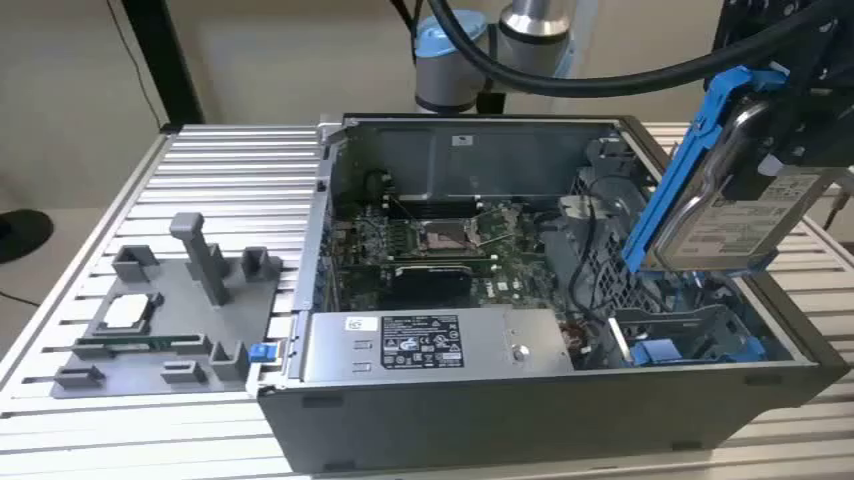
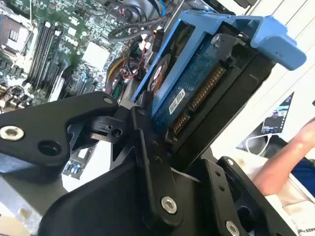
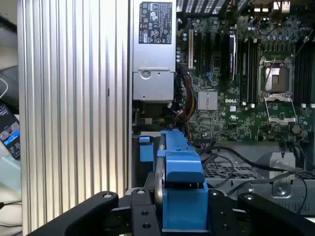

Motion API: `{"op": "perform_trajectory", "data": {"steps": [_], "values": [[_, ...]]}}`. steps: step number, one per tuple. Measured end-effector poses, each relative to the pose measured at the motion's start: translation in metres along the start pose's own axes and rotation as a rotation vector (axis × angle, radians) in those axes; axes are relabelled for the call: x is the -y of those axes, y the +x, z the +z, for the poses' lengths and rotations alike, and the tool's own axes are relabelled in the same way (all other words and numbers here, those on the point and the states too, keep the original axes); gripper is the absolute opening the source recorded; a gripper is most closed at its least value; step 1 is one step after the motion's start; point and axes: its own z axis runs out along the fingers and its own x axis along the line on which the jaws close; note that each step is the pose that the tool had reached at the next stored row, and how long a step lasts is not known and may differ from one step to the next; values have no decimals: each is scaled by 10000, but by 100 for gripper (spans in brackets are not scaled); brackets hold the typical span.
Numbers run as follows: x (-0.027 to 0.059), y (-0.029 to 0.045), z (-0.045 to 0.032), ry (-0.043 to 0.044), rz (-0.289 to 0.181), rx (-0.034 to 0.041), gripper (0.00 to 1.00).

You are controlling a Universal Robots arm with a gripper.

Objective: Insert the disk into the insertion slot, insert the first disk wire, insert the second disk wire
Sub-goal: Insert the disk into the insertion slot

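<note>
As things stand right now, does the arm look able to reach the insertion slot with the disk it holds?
Probably yes: the tool grips the disk above the open case, near the insertion slot, with nothing between them; black cables lie close by.

**Station status: disk held over open case**

The gripper [image 1: 785, 150] clamps the disk [image 1: 721, 225] at its upper end. The disk sits in its blue frame, stands on edge and is tilted, with its white label facing the camera. It hangs over the end of the computer case [image 1: 534, 420] at the exterior view's right, above the grey drive bay [image 1: 674, 325] and not seated in it. Inside the open case, the circuit board [image 1: 441, 240] lies at the back. The labelled power-supply box [image 1: 427, 345] runs along the near wall. The case rests on a ribbed metal worktop [image 1: 227, 170]. A grey parts tray [image 1: 160, 320] lies at the exterior view's left, apart from the case.
</note>
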Motion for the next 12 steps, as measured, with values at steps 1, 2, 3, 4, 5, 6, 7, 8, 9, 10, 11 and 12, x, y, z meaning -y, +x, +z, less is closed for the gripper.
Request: {"op": "perform_trajectory", "data": {"steps": [1, 2, 3, 4, 5, 6, 7, 8, 9, 10, 11, 12], "values": [[0, 0, 0, 0, 0, 0, 0], [0, 0, 0, 0, 0, 1, 0], [0, 0, 0, 0, 0, 1, 0], [0, 0, 0, 0, 0, 0, 0], [0, 0, 0, 0, 0, 0, 0], [0, 0, 0, 0, 0, 0, 0], [0, 0, 0, 0, 0, 0, 0], [0, 0, 0, 0, 0, 0, 0], [0, 0, 0, 0, 0, 0, 0], [0, 0, 0, 0, 0, 0, 0], [0, 3, -2, -3, 0, -3, 0], [4, 11, -2, -11, -1, -4, 0]]}}
